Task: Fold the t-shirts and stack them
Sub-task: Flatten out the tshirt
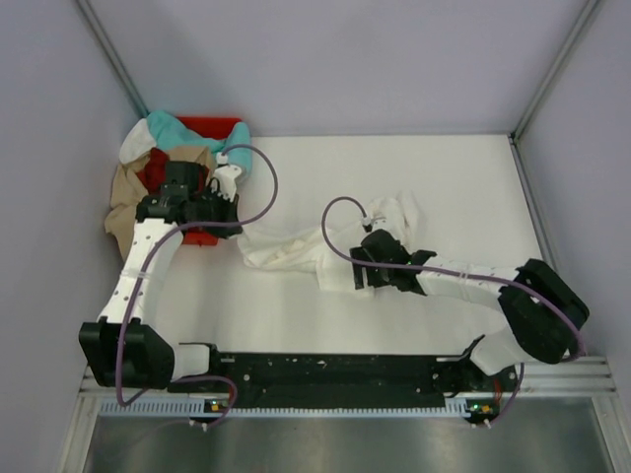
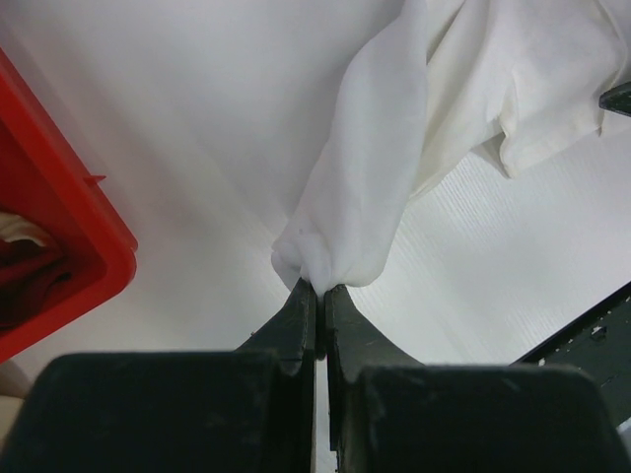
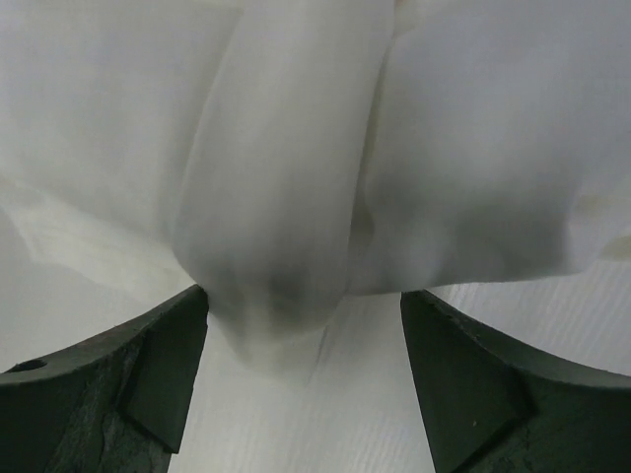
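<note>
The white t-shirt (image 1: 296, 251) lies crumpled on the table (image 1: 444, 177), spread from left of the middle out to the right; the other t-shirts, teal (image 1: 173, 128), dark red (image 1: 156, 169) and tan (image 1: 123, 202), are heaped in and over the red bin (image 1: 212, 126) at the far left corner. The left gripper (image 2: 317, 296) sits just beside the bin's near side; its fingers are pressed together on a bunched corner of the white t-shirt, which trails away from it to the right. The right gripper (image 3: 304, 301) is over the middle of the same shirt; its fingers (image 3: 148, 365) stand wide apart with a rounded fold of cloth between them, gripping nothing.
</note>
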